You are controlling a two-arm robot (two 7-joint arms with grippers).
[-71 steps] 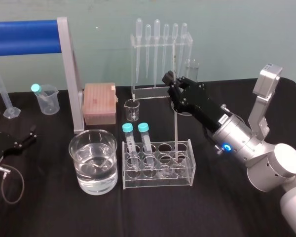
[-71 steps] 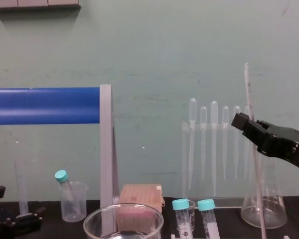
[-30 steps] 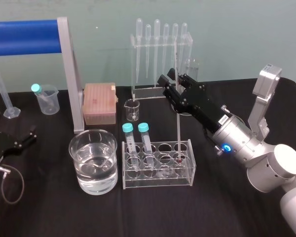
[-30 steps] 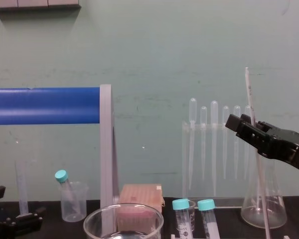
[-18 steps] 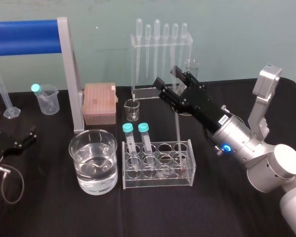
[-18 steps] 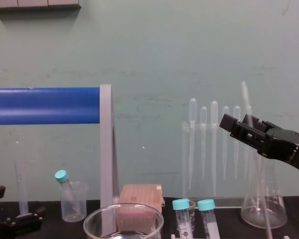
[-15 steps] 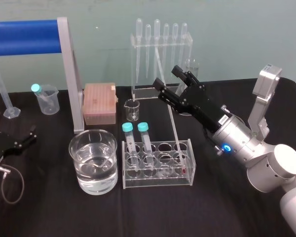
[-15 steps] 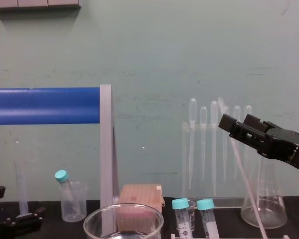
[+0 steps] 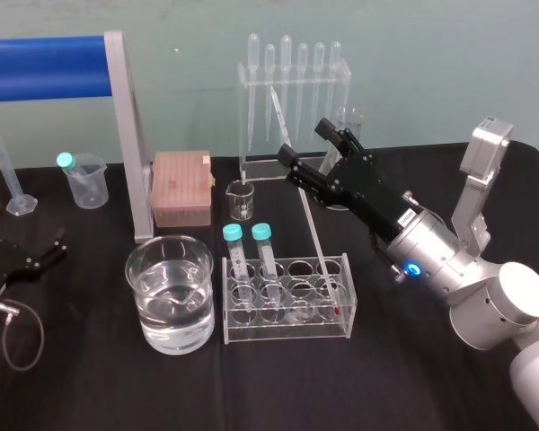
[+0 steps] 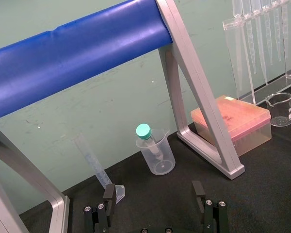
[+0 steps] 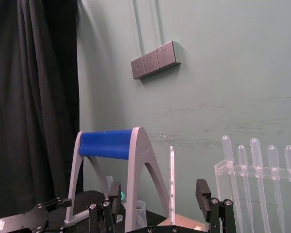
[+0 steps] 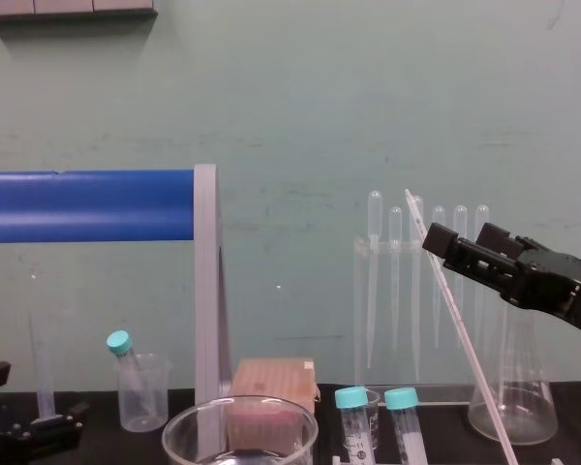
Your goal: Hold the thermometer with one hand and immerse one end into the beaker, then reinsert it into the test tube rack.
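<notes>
The thermometer (image 9: 304, 205) stands with its red tip in a right-hand hole of the test tube rack (image 9: 287, 334) and leans up toward the left. My right gripper (image 9: 311, 153) is open around its upper part. In the right wrist view the thermometer (image 11: 171, 182) rises between the spread fingers (image 11: 114, 193), apart from both. From the chest, the thermometer (image 12: 455, 320) slants past the right gripper's fingertips. The water-filled beaker (image 9: 171, 247) sits left of the rack. My left gripper (image 10: 153, 199) is open and parked low at the far left of the table (image 9: 38, 259).
Two teal-capped tubes (image 9: 234, 247) stand in the rack's left holes. Behind it are a pipette stand (image 9: 292, 99), a small glass beaker (image 9: 241, 199), a pink tip box (image 9: 181, 187) and a conical flask (image 12: 511, 387). A blue-barred frame (image 9: 45, 67) spans the back left.
My right gripper has opened and let go of the thermometer. The thermometer, upright a second ago, has tipped to the left with its lower end staying in the rack.
</notes>
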